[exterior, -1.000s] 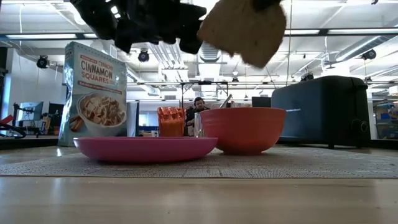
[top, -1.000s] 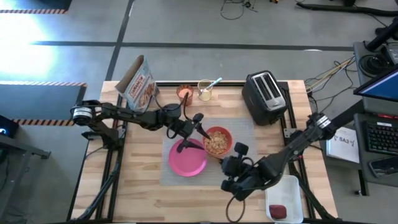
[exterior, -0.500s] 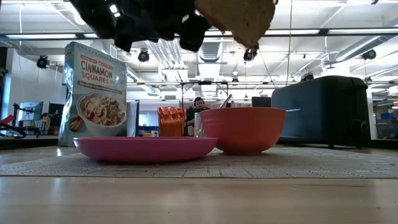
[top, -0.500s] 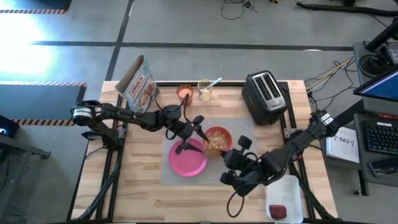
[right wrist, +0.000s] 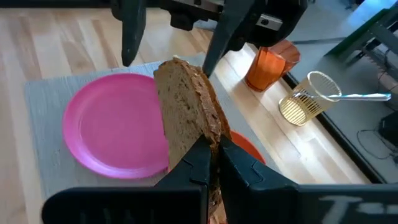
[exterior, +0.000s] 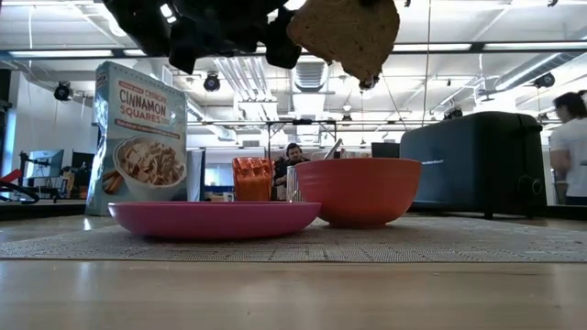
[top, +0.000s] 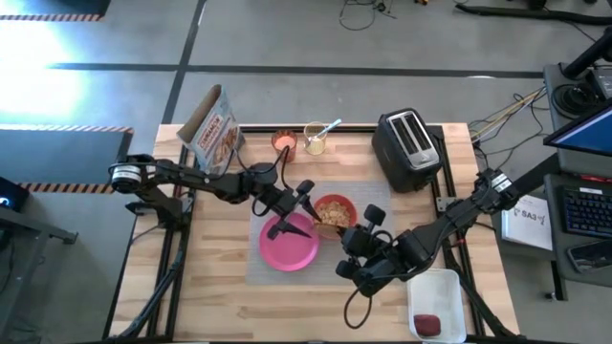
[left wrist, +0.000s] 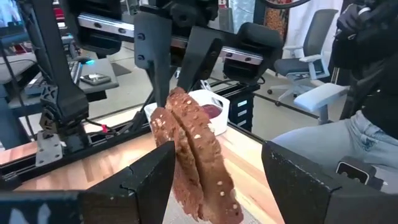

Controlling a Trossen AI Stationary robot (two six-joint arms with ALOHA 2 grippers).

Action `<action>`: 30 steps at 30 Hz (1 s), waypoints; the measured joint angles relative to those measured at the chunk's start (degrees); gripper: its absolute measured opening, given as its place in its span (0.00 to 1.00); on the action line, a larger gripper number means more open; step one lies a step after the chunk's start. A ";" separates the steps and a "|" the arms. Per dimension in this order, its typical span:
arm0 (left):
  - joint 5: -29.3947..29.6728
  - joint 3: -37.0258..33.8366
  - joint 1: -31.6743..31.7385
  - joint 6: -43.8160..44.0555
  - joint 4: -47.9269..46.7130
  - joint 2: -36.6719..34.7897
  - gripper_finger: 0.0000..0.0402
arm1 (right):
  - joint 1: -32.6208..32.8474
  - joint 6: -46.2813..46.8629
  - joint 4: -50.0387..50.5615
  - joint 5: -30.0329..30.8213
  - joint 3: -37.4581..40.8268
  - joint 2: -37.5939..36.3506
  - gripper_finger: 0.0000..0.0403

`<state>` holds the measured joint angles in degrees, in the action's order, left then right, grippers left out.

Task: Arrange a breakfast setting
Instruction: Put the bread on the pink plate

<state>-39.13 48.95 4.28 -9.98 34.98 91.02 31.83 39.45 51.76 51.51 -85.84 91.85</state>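
Observation:
My right gripper (right wrist: 214, 158) is shut on two toast slices (right wrist: 183, 112), held together in the air above the near side of the orange-red bowl (top: 335, 215) and the pink plate (top: 289, 244), which rest on the grey mat (top: 378, 203). My left gripper (top: 298, 212) is open; its fingers (left wrist: 140, 186) stand on either side of the toast (left wrist: 199, 155) without touching it. The small orange cup (top: 282, 141) and the spoon (right wrist: 360, 96), which lies in a wire cup, stand at the far edge. A dark red item (top: 426, 325) lies in a white tray. My right gripper pinches one end of the toast (right wrist: 202, 140) between its two fingers. The fingers come from the table's near right side. The toast stands on edge, lifted clear above the plate and the bowl (exterior: 344, 32), its free end reaching between my left gripper's open fingers.
A black toaster (top: 409, 148) stands at the far right and a cereal box (top: 215, 129) at the far left. The white tray (top: 440, 301) sits at the near right corner. A person (exterior: 569, 137) shows in the room behind the table.
My right gripper has carried the toast up and toward the table's far side, and the toast has come between the left gripper's open fingers. My left gripper has stayed open over the plate.

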 joint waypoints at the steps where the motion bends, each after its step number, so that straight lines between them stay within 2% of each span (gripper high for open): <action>1: 0.04 0.00 0.02 0.00 0.04 0.00 0.56 | 0.00 -0.31 -0.30 0.53 0.00 0.00 0.02; 6: 2.67 0.26 0.02 0.01 1.02 0.00 0.56 | 0.00 -2.27 -1.75 3.69 0.00 -0.02 0.02; 12: 10.02 1.72 0.04 3.12 0.95 0.00 0.51 | 0.00 -9.23 -7.86 4.04 0.00 0.02 0.02; 15: 10.69 1.97 0.08 3.61 0.89 0.00 0.42 | 0.00 -10.81 -8.80 4.06 0.00 0.02 0.02; 21: 9.99 1.97 0.04 3.37 0.41 0.00 0.10 | 0.00 -10.45 -8.78 3.97 0.00 0.02 0.02; 23: 8.52 1.97 0.13 3.42 0.37 0.00 0.04 | 0.00 -10.33 -8.78 3.84 0.00 0.00 0.03; 30: 6.68 1.97 0.17 3.43 0.09 0.00 0.08 | 0.00 -10.09 -8.62 0.23 0.02 -0.69 0.16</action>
<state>-32.45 50.92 4.45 -6.55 35.07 91.02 31.83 29.36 43.14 51.74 -85.82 91.16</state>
